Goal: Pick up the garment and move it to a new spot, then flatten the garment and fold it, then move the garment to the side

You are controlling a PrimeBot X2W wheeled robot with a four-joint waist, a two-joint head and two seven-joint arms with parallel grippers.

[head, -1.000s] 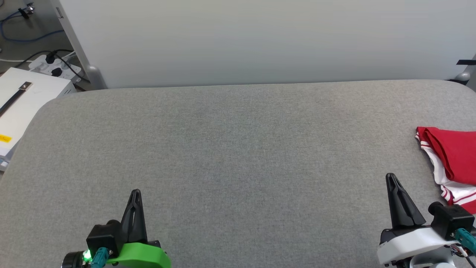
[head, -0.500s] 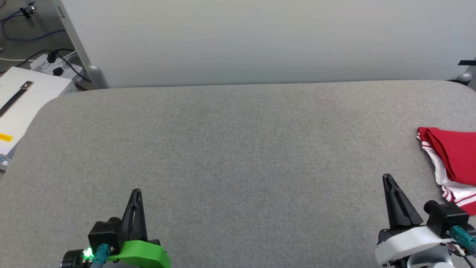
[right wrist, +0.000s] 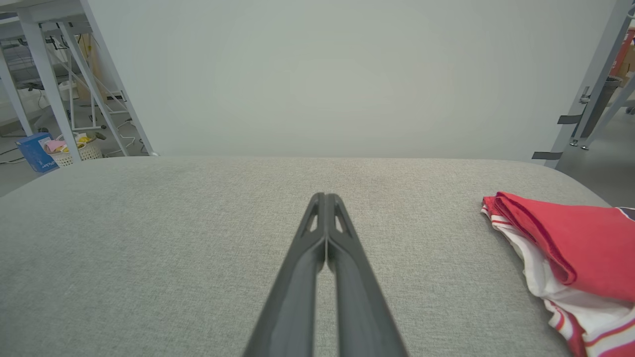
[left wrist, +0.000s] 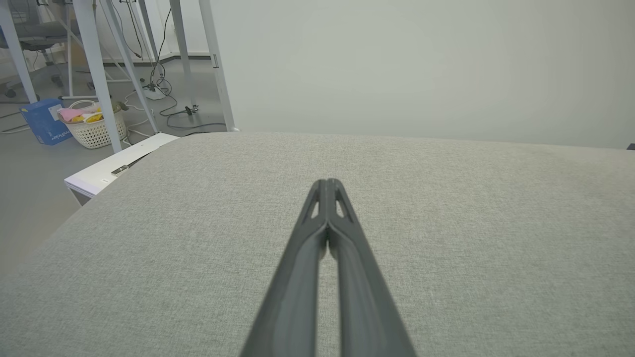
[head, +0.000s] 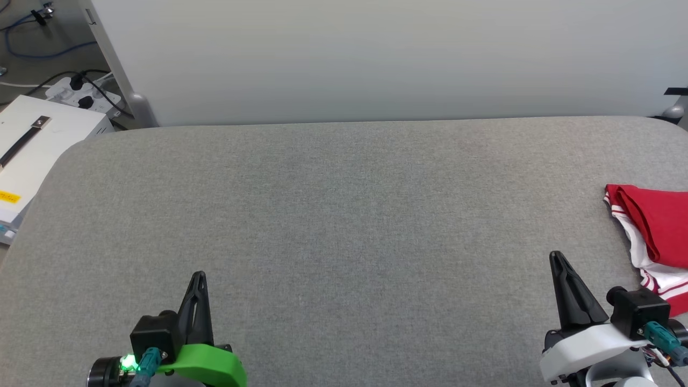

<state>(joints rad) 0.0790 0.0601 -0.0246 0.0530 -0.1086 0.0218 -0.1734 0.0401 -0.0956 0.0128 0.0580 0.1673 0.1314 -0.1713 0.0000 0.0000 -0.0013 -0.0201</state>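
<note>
Even, diffuse light covers the grey worktop (head: 344, 215), without hard shadows or glare. In the wrist views the nearest foreground is slightly soft, and edges show wide-angle stretch.

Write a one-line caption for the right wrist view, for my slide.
Shut right tool over the grey table; the red-and-white garment lies apart from it at the view's right.
</note>
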